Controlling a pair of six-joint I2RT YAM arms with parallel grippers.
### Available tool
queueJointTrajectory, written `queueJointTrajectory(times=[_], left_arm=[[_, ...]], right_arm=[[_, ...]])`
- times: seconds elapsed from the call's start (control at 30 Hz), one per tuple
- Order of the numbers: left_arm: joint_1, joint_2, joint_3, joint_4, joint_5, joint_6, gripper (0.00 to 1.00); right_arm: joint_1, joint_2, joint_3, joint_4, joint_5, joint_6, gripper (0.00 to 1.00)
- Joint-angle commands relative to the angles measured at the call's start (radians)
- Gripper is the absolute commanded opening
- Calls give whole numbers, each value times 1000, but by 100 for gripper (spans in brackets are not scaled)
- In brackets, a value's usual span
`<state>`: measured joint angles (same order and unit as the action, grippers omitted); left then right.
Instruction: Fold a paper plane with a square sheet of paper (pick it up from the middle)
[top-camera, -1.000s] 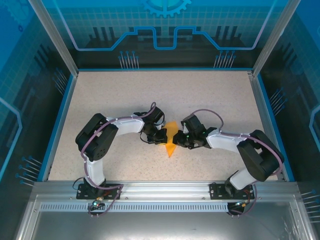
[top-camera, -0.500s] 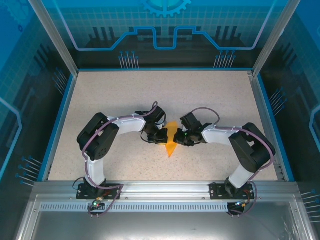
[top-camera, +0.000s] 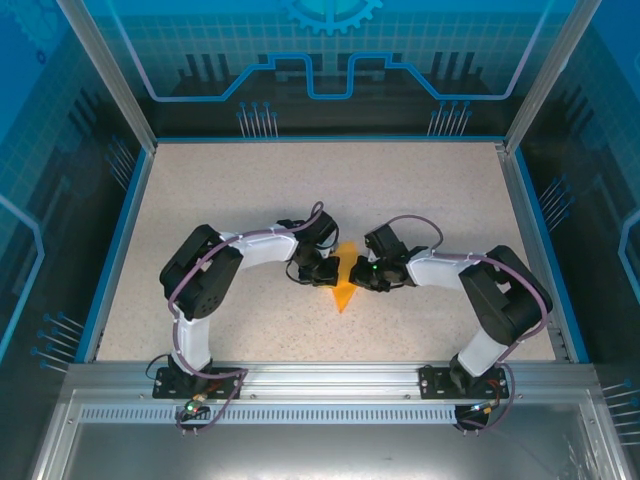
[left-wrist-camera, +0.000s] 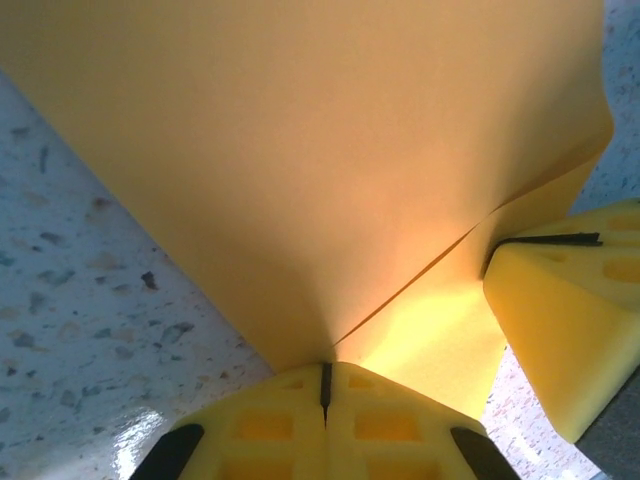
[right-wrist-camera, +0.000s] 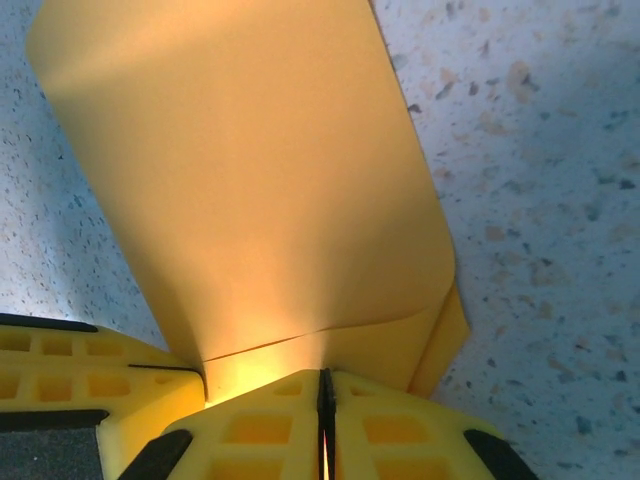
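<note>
Top external view: the left jaws and right jaws have stayed close together over the past second. The left is clenched on a side of the thin, bright orange, creased pointed sheet of paper (top-camera: 343, 291) mid-way across the speckled counter (top-camera: 230, 190); the right is slightly open at its fold. I judge they are tightening a late fold.

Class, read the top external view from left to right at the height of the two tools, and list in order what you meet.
left arm → left tool → orange paper → right tool → right arm
</note>
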<state>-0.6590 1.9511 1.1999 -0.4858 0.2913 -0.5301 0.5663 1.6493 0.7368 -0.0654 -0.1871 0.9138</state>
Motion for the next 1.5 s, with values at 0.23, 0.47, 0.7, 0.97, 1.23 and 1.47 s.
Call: queueJointTrajectory(times=[0.23,0.47,0.7,0.97,1.23,1.47], left_arm=[[-10,132,-52,-93,-255,48,5],[-15,132,-53,-99,-275,55,5],[-16,130,-54,-97,-272,58,5],[-17,138,-35,-96,-250,58,5],[-17,143,-10,-95,-231,59,5],[-19,145,2,-102,-234,61,5]], right_arm=[[-111,-6,-70,41,14,-12,11],[-170,1,-97,89,-30,-6,11],[-226,-19,-108,85,-45,-17,11],[-194,-144,-105,56,-57,-57,11],[-63,-209,-99,44,-63,-14,11],[27,-117,-90,92,-61,21,10]])
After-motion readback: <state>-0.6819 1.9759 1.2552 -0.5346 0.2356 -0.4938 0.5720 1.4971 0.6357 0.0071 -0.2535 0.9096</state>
